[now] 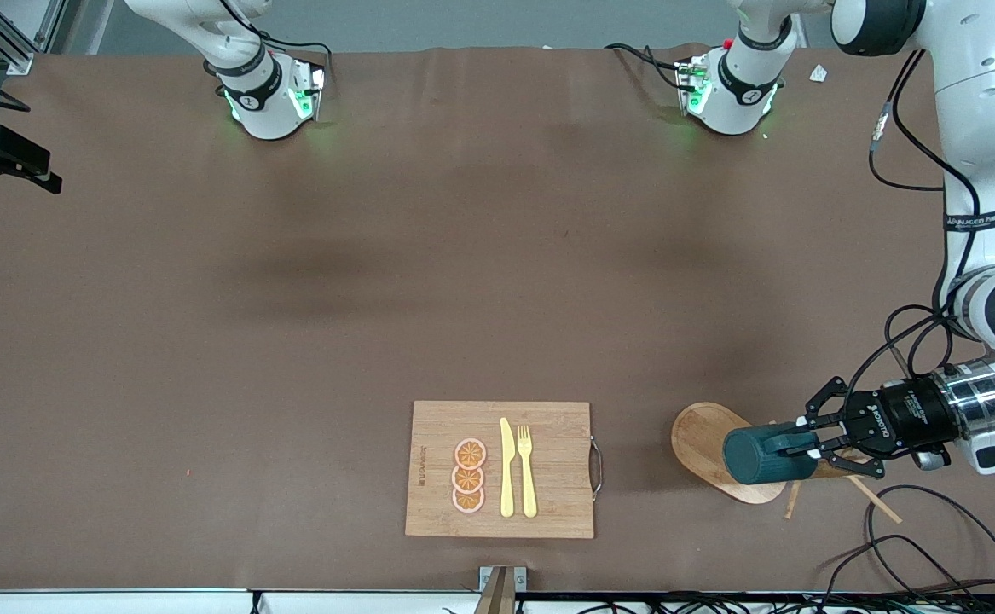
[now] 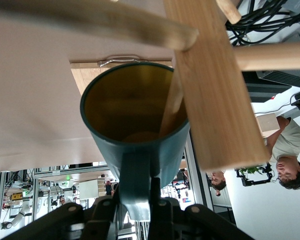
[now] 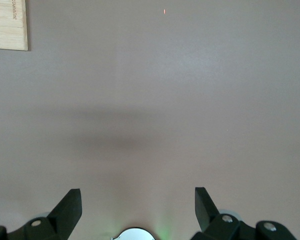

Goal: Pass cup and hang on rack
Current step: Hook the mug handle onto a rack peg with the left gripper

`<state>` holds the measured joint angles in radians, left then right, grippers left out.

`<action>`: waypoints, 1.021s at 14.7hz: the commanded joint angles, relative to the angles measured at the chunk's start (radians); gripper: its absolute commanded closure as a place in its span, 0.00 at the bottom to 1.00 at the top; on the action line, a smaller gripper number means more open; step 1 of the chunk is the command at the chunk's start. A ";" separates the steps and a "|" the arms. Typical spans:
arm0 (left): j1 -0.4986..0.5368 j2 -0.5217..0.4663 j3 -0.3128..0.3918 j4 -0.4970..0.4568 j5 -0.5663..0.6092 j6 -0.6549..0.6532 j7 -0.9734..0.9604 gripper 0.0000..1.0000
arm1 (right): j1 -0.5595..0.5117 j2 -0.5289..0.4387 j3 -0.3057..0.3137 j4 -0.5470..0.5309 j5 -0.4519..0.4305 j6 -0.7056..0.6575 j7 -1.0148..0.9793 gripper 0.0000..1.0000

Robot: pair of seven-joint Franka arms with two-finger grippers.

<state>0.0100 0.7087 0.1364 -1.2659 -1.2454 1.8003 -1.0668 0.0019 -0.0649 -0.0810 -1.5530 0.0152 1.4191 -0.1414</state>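
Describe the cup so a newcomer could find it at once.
Start at the bamboo cutting board, then look toward the left arm's end of the table to the wooden rack. Over its base, the left hand grips the cup: dark teal, lying sideways.

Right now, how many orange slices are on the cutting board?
3: the orange slices lie in a row on the cutting board, beside the yellow knife: one farthest from the front camera, one in the middle, one nearest. None looks hidden.
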 commanded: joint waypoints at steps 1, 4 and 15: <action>0.004 0.006 0.002 0.017 0.017 -0.018 -0.007 0.92 | -0.006 -0.016 0.007 -0.015 -0.012 -0.002 -0.007 0.00; 0.004 0.011 0.003 0.019 0.035 -0.018 -0.005 0.92 | -0.008 -0.015 0.007 -0.015 -0.012 -0.002 -0.007 0.00; 0.028 0.014 0.003 0.028 0.066 -0.018 0.027 0.88 | -0.011 -0.015 0.004 -0.015 -0.005 -0.003 0.006 0.00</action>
<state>0.0320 0.7131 0.1396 -1.2582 -1.1915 1.8003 -1.0492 0.0018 -0.0649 -0.0820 -1.5533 0.0152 1.4189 -0.1410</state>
